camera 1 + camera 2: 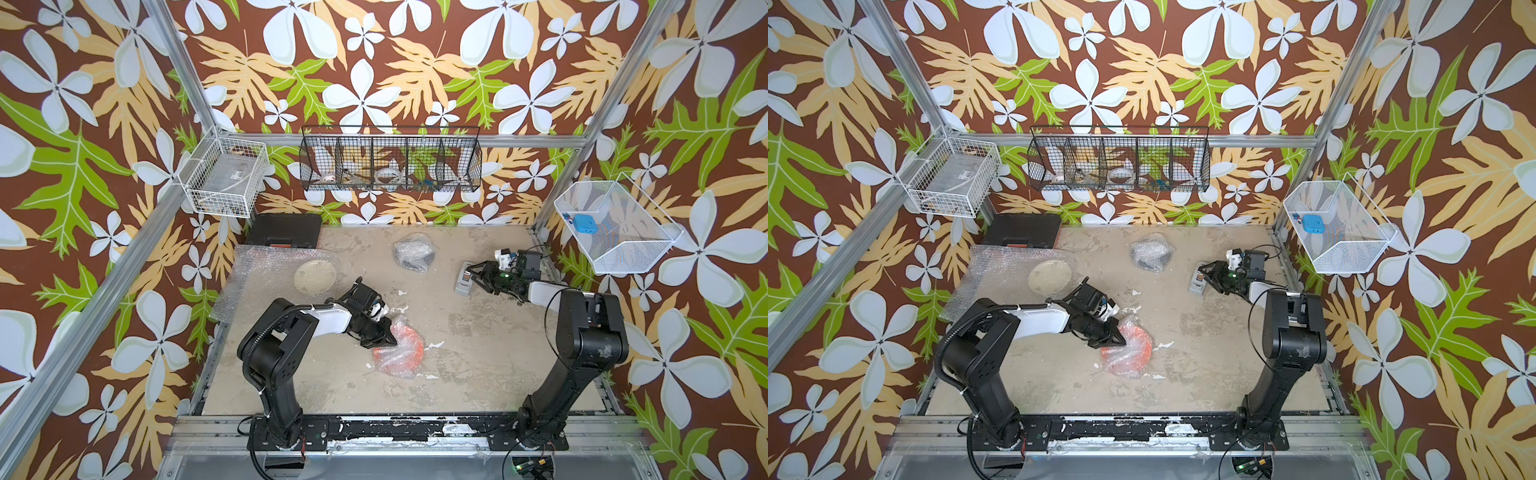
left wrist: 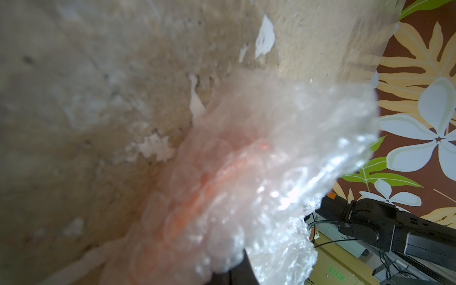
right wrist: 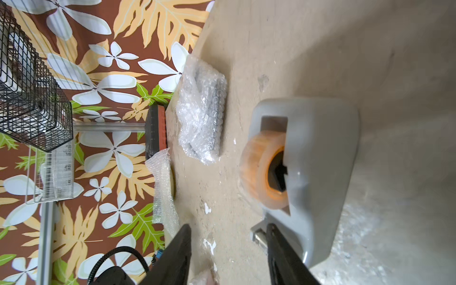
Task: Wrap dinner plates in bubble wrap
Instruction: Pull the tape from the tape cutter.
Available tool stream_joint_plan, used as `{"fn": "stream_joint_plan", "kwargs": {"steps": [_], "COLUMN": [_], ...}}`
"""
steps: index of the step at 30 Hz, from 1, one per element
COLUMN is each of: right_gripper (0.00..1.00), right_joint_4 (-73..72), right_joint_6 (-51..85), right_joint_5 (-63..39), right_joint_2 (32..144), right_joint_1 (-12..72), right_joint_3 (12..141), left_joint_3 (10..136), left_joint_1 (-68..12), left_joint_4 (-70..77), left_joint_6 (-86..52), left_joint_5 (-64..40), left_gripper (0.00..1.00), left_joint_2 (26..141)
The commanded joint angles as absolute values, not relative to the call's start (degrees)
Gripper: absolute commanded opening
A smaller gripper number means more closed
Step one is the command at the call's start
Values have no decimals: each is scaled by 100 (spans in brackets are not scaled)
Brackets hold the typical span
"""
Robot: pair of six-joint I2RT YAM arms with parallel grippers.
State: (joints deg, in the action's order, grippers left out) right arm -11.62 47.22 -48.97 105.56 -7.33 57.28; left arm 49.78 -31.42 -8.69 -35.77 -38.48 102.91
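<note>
Down at the left gripper: clamped shut, pinching a bunched fold of the crumpled bubble wrap just above the orange plate. Lying flat on the table, that plate, near the middle and toward the front edge, mostly under plastic, with a bare orange arc on the side facing the right arm. From the left wrist camera, wrap up close across the middle, blurred, orange glowing through it, a dark fingertip poking in beneath.

Over to the right gripper: parted to a middling width, bare tabletop between the fingers, gripping nothing. One finger right at the metal cutter end of the grey tape dispenser; touching or just clear, impossible to call. Orange-cored tape roll seated in the dispenser's slot.

Elsewhere: black plate bundled in its own wrap, far middle of the table, well apart from both grippers. Cream plate unwrapped, resting on a flat bubble wrap sheet at the far left of the table, untouched.
</note>
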Motion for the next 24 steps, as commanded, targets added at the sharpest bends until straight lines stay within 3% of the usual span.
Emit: {"fn": "stream_joint_plan", "kwargs": {"steps": [1, 24], "right_gripper": [54, 50], "right_joint_4": [-1603, -1875], "right_joint_6": [5113, 6219], "right_joint_5": [-5055, -5239], "right_joint_2": [10597, 11136], "right_joint_1": [-707, -657], "right_joint_3": [5677, 5933], "left_joint_3": [4965, 5098], "left_joint_1": [-3146, -3142], "left_joint_4": [-1318, -1450], "left_joint_6": [-3509, -3480], "left_joint_5": [-3348, -3306], "left_gripper": [5, 5], "left_joint_2": [10384, 10433]}}
